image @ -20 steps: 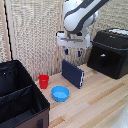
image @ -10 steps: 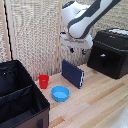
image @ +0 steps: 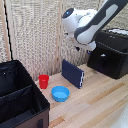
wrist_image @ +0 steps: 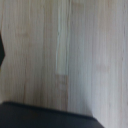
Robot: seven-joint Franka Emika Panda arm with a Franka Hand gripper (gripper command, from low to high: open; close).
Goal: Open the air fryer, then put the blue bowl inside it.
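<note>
In the exterior view the glossy black air fryer (image: 114,54) stands on the wooden table at the right, drawer shut. Its short handle (image: 102,56) sticks out of the front face. The light-blue bowl (image: 60,93) rests upright on the table near the front, apart from everything. The white arm hangs high between them. Its gripper (image: 84,48) is a blurred dark end under the wrist, left of the fryer and above the table, and its two small fingertips can be made out. The wrist view shows only blurred wood (wrist_image: 65,50) and a dark edge (wrist_image: 45,117), with no fingers.
A dark navy flat slab (image: 73,73) stands tilted between the bowl and the fryer. The red cup (image: 44,81) sits behind the bowl. A black fabric compartment bin (image: 20,100) fills the exterior view's lower left. A wicker screen (image: 35,35) backs the table.
The arm has swung toward the exterior view's right, closer to the air fryer. Bowl, cup, slab and fryer have not moved.
</note>
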